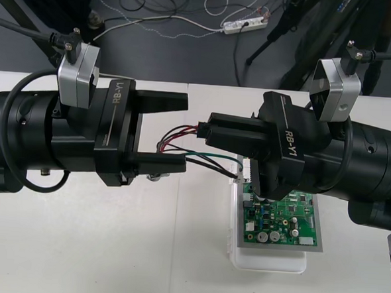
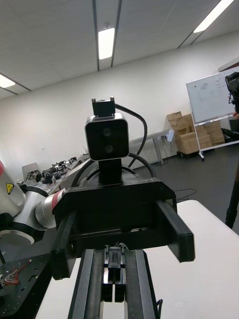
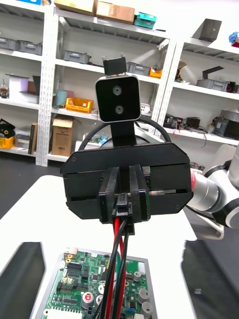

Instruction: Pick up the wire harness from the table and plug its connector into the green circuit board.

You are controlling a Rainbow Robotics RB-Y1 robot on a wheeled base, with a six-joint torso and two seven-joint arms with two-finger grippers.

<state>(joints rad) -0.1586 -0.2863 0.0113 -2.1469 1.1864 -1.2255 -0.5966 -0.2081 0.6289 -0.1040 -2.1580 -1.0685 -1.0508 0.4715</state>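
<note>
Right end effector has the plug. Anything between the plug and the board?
Nothing visible. The right end effector is shut on the plug, held in the air near the green circuit board's far left corner. Only the harness's own wires hang there. The left end effector is open, off to the side of the board.

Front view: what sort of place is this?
Probably a robotics lab: right tool holding a wire harness, green circuit board on a light table, power strip and cables on the floor.

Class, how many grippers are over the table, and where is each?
2. The left gripper, open, is left of the green circuit board; the right gripper, shut on the harness plug, is above the board's far edge.
</note>
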